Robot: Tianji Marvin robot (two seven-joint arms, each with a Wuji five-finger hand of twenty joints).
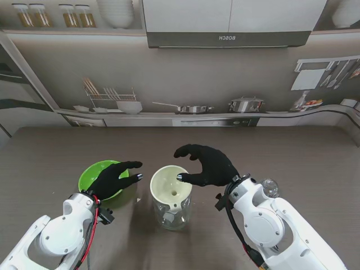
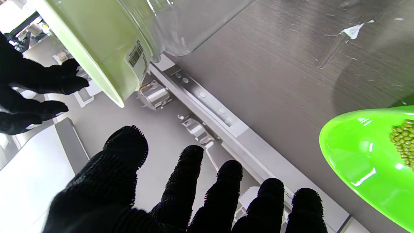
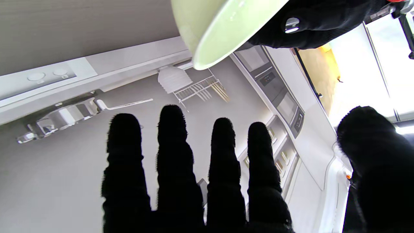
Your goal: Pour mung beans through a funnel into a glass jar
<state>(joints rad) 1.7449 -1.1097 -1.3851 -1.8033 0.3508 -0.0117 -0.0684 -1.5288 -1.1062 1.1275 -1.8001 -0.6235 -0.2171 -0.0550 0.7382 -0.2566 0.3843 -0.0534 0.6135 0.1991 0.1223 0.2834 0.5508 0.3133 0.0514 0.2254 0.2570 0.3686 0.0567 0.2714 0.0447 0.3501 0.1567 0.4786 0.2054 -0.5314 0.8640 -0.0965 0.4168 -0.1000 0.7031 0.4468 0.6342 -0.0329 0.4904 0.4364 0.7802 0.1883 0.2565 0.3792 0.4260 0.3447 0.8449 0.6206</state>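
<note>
Mung beans [image 2: 404, 142] lie in the green bowl [image 1: 100, 175] at nine o'clock of the funnel [image 1: 170, 185] seated in the glass jar [image 1: 171, 214]; both the left robot hand [image 1: 115, 179] and right robot hand [image 1: 207, 166] hover spread and empty, and I judge a careless reach could tip the funnel.

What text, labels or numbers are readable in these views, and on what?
"BOSCH" on the range hood in the kitchen backdrop; it appears mirrored in the stand view.
Barcode sticker on the outside of the pale green funnel, seen in the left wrist view: bars visible, digits too small to read.
Nothing readable on the glass jar, the green bowl or either hand.
</note>
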